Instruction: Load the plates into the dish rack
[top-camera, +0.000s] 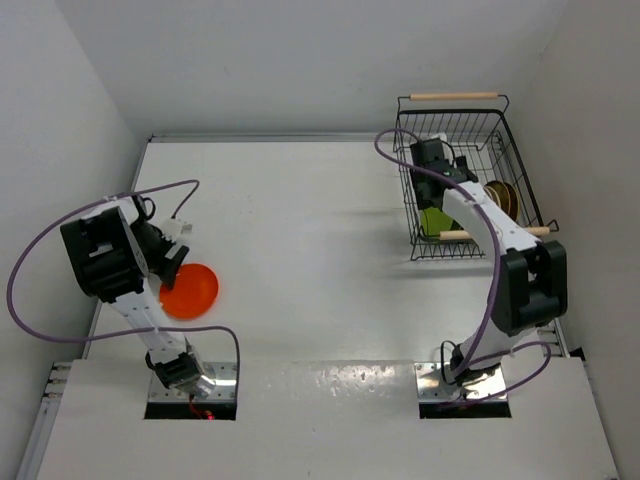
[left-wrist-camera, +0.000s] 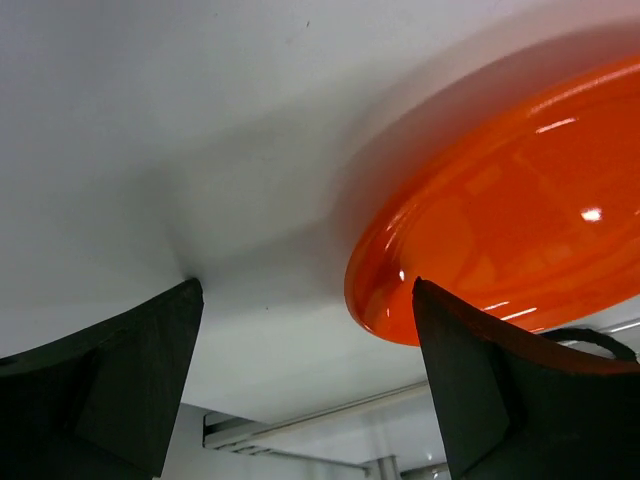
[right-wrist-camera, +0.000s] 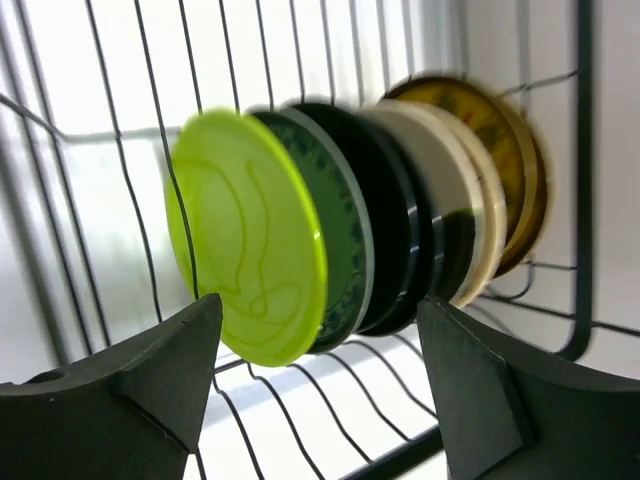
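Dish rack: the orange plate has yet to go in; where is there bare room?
Free: the wire stretch between the lime green plate and the dish rack's side wall; also its far half, toward the far wooden handle. Crowded: lime green through the mustard plate, packed close.

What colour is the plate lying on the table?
The plate is glossy orange, clearest in the left wrist view.

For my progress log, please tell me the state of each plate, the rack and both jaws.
Dish rack: partly loaded.
Orange plate: flat on the table, ungripped.
Lime green plate: upright in the rack, ungripped.
Other plates: upright, in a row behind it.
Left jaws: open at the orange plate's rim.
Right jaws: open, facing the lime green plate.
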